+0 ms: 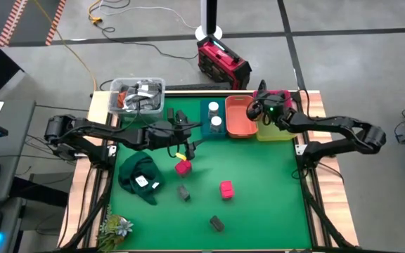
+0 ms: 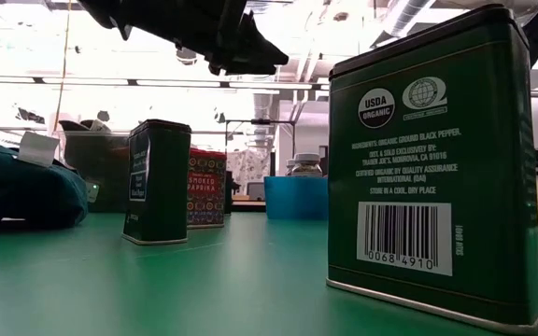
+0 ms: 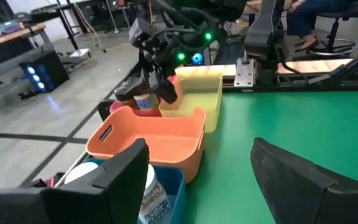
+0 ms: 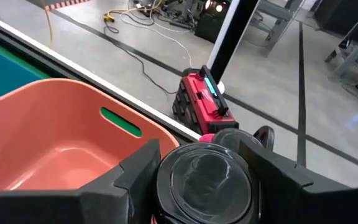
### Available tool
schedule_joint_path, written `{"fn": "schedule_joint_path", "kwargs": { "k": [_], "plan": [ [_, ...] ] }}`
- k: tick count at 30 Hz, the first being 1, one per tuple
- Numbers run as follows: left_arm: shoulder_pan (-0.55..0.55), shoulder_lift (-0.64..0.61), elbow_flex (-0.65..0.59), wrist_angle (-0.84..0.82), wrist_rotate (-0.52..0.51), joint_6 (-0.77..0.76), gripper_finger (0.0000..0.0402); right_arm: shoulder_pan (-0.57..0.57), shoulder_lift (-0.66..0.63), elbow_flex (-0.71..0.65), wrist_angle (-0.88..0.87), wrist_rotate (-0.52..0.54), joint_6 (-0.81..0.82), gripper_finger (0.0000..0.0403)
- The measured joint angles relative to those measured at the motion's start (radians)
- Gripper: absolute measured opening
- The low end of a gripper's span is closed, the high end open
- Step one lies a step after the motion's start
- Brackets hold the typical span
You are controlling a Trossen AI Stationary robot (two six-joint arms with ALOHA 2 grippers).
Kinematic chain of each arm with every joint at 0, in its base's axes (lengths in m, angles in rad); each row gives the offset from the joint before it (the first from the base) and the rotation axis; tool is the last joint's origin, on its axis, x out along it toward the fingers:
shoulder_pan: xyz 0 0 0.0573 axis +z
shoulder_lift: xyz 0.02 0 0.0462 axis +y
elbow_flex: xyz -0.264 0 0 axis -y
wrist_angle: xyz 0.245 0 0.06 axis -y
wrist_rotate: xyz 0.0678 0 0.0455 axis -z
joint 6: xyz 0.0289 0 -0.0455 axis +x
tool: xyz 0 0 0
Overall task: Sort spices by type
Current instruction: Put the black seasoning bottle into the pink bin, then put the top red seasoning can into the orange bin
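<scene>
My right gripper (image 1: 262,107) hangs over the right edge of the orange bin (image 1: 239,116), shut on a dark round jar (image 4: 204,180). My left gripper (image 1: 183,135) hovers open beside the blue bin (image 1: 213,117), which holds two white-capped jars (image 1: 215,121). Its fingers (image 3: 120,180) touch nothing. Two red-pink boxes (image 1: 183,167) (image 1: 226,188) and two dark tins (image 1: 183,192) (image 1: 217,223) stand on the green mat. In the low view a tin (image 2: 432,159) fills the near right, with another tin (image 2: 157,182) and a paprika box (image 2: 206,187) behind. My right gripper pinches the dark round jar between its two fingers (image 4: 138,171), one on each side of the jar's body just under the clear lid (image 4: 201,165). The fingers come mostly from the side, tilted a little down. The jar is lifted clear, above the orange bin's right rim.
A yellow bin (image 1: 276,128) sits right of the orange one. A dark green cloth with a white label (image 1: 140,176) lies at the mat's left; a clear tub of clutter (image 1: 138,95) stands at the far left corner. A small plant (image 1: 114,226) is at the near left.
</scene>
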Motion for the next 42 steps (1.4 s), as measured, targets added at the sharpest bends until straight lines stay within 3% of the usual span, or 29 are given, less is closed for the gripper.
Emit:
{"fn": "schedule_joint_path", "kwargs": {
  "k": [18, 26, 30, 35, 42],
  "plan": [
    [-0.001, 0.000, 0.000, -0.032, -0.001, -0.018, 0.0267, -0.005, -0.010, 0.000, -0.103, -0.007, 0.076, 0.0250],
    [-0.002, 0.000, 0.000, -0.046, -0.002, 0.002, 0.0267, 0.042, -0.155, 0.000, -0.115, -0.013, 0.034, 0.0251],
    [-0.011, -0.001, 0.001, -0.102, 0.001, 0.022, 0.0267, 0.118, -0.262, 0.000, -0.155, -0.023, 0.019, 0.0251],
    [-0.037, -0.046, 0.002, -0.250, 0.104, -0.043, 0.0267, 0.293, -0.357, 0.000, -0.237, -0.095, 0.067, 0.0250],
    [-0.049, -0.117, 0.025, -0.496, 0.049, -0.134, 0.0267, 0.567, -0.389, 0.000, -0.168, -0.099, 0.068, 0.0249]
  ]
}}
